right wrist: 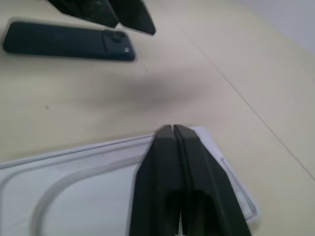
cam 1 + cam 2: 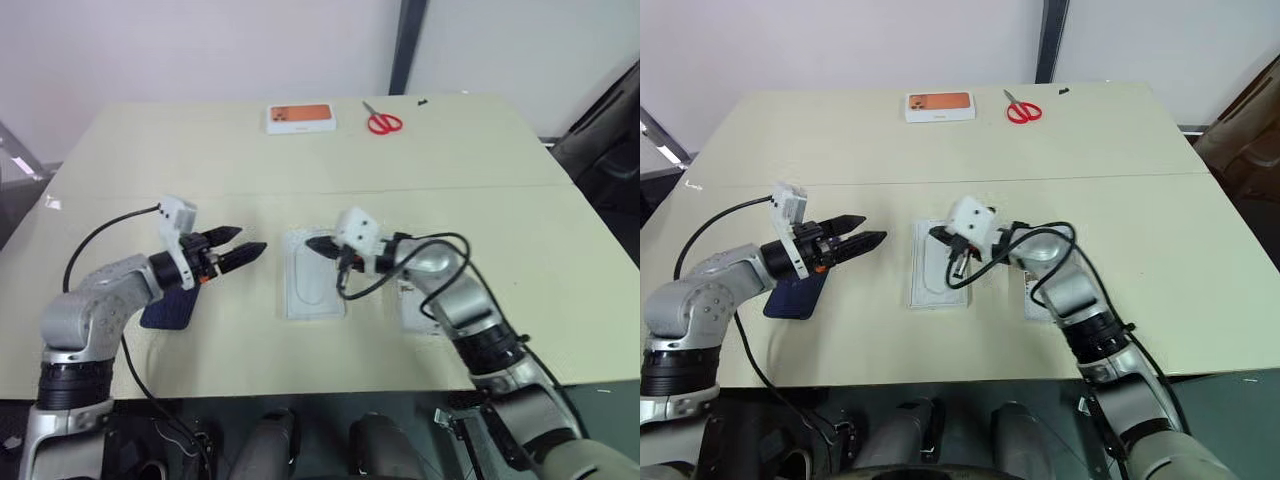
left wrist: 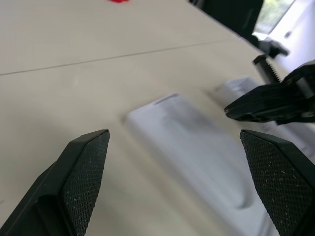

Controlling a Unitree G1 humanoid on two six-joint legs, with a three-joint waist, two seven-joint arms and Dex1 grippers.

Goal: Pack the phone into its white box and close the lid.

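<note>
The dark navy phone (image 2: 168, 311) lies flat on the table under my left forearm, its camera cluster visible in the right wrist view (image 1: 115, 42). My left gripper (image 2: 252, 240) hovers open and empty to the right of the phone, pointing at the middle of the table. My right gripper (image 2: 318, 245) is shut on nothing, with its tip (image 1: 170, 129) over the far corner of a white box half with an oval recess. A white cardboard piece (image 2: 413, 312) lies under my right forearm, mostly hidden. I cannot tell whether it is the white box or the lid.
An orange-topped white box (image 2: 300, 118) and red scissors (image 2: 383, 123) lie at the far edge of the cream table (image 2: 520, 230). A seam crosses the tabletop behind both grippers. A cable loops from each wrist.
</note>
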